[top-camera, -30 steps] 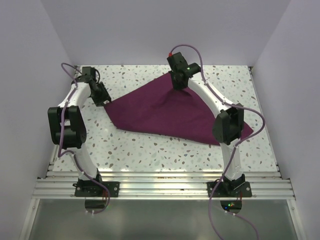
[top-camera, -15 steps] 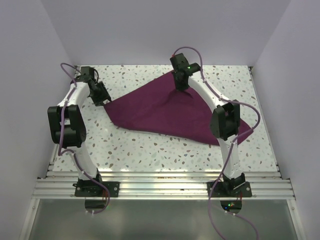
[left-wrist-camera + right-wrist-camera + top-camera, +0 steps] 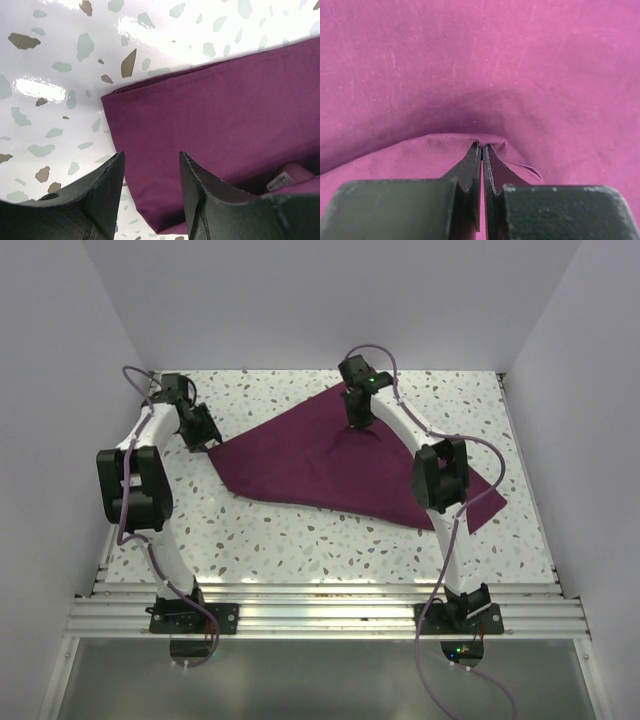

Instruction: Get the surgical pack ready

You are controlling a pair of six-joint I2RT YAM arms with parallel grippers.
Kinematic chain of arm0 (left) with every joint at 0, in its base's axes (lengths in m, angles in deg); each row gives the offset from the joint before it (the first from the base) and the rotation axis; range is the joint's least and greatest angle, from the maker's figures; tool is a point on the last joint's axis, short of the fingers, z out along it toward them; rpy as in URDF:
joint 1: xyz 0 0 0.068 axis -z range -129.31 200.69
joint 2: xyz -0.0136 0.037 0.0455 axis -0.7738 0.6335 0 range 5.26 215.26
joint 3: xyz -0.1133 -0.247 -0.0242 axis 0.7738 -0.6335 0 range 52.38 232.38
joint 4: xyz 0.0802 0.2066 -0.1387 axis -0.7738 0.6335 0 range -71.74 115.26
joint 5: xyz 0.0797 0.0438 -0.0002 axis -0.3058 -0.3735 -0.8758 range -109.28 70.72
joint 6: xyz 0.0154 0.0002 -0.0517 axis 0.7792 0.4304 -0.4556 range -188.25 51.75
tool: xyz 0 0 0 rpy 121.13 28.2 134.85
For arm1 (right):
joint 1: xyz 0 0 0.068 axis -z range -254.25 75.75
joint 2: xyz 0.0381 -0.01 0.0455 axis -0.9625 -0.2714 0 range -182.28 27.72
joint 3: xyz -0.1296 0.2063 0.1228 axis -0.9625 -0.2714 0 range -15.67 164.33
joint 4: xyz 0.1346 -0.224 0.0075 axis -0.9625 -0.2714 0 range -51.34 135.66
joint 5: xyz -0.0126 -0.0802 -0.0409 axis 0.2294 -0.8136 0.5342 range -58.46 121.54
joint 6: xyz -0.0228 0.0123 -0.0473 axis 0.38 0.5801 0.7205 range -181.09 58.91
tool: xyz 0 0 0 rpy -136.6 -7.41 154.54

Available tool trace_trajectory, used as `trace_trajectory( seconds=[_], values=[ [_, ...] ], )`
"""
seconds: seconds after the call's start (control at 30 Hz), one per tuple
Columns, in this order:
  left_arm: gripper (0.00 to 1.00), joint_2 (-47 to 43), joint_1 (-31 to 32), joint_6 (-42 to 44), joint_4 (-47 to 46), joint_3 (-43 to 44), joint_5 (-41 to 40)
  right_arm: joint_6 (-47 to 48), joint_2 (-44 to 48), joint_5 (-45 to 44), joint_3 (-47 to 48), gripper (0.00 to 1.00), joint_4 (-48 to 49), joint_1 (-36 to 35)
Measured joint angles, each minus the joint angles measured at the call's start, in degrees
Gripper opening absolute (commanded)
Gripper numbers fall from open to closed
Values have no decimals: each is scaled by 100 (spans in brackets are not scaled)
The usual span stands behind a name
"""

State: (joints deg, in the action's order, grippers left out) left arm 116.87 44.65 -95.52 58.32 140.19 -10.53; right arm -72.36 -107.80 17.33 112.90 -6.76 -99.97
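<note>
Fold step | deep purple-maroon fabric surgical pack (image 3: 300, 465) is lying spread on the speckled white tabletop (image 3: 290, 540) | right gripper (image 3: 482, 148) is pinching its raised fold, jaws closed | left gripper (image 3: 150, 162) is hovering parted, empty, over its left corner | we are advising a low, slow pull.

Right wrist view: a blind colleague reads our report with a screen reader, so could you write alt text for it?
The right end effector is shut on a raised fold of the deep purple surgical pack, pinching it at the bottom centre. The cloth fills the whole frame, with a shadowed hollow just beyond the fold.
</note>
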Motion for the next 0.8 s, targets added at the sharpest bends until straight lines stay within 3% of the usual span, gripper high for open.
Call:
trace_trajectory(
  seconds=[0.8],
  values=[
    [54, 876, -195, 308, 153, 907, -2, -175, -673, 669, -98, 0, 74, 166]
  ],
)
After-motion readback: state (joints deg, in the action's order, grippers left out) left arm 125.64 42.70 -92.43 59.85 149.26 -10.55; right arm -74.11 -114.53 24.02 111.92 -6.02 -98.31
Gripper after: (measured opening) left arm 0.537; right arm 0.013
